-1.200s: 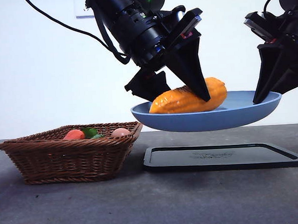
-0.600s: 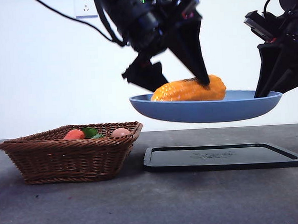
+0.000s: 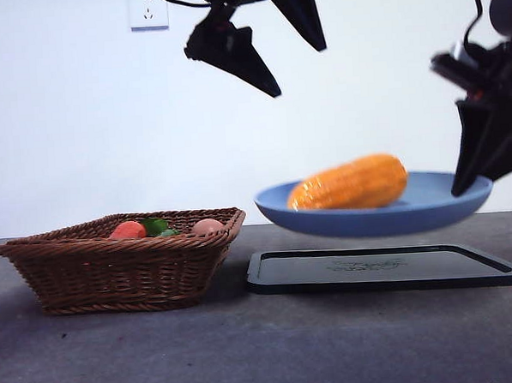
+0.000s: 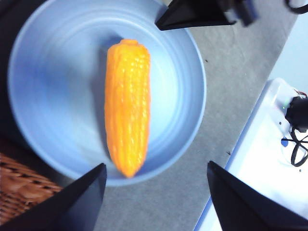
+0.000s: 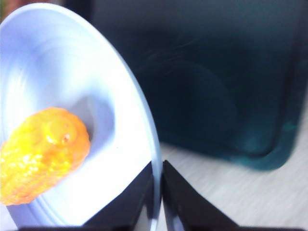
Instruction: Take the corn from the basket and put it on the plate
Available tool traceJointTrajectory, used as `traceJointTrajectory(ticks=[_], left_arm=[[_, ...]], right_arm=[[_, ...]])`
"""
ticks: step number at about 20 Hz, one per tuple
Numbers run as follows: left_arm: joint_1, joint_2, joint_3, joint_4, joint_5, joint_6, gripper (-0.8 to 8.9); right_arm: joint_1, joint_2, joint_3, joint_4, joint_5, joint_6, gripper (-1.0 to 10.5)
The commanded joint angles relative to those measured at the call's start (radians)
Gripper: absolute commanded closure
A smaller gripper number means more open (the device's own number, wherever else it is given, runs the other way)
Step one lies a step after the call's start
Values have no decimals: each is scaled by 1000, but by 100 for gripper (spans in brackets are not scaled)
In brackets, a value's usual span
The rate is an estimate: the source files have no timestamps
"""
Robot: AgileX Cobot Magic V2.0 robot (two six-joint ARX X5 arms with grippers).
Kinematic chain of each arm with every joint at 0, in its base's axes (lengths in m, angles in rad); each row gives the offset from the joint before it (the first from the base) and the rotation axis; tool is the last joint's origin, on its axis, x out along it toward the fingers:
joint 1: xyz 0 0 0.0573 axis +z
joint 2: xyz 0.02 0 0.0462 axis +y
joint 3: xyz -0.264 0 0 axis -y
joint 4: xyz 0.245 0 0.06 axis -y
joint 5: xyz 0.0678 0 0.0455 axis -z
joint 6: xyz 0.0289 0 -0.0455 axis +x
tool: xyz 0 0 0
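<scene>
The orange-yellow corn (image 3: 350,183) lies on its side in the blue plate (image 3: 373,218), which hangs in the air above the black tray. My right gripper (image 3: 482,158) is shut on the plate's right rim (image 5: 155,192) and holds it up. High above the plate, my left gripper (image 3: 297,65) is open and empty, its jaws spread wide over the corn (image 4: 127,104) and plate (image 4: 57,96). In the right wrist view the corn (image 5: 41,154) rests inside the plate (image 5: 110,96). The brown wicker basket (image 3: 122,265) stands at the left on the table.
A flat black tray (image 3: 384,268) lies on the table under the plate. In the basket sit a red-orange fruit (image 3: 127,231) with green leaves and a pinkish round item (image 3: 207,226). A wall socket (image 3: 148,10) is on the back wall.
My left gripper let go of the corn and rose well above the plate. The plate, with the corn in it, shifted to the right and sank slightly.
</scene>
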Motion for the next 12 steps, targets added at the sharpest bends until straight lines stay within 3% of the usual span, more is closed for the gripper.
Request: traceJointTrajectory(ticks=[1,7,12], left_arm=[[4,-14,48,-20,2,17,474],[18,-60,51,-24,2,13,474],[20,-61,51,-24,2,13,474]], right_arm=[[-27,72,44,42,-8,22,944],[-61,285,226,25,-13,21,944],[-61,376,263,14,-11,8,944]])
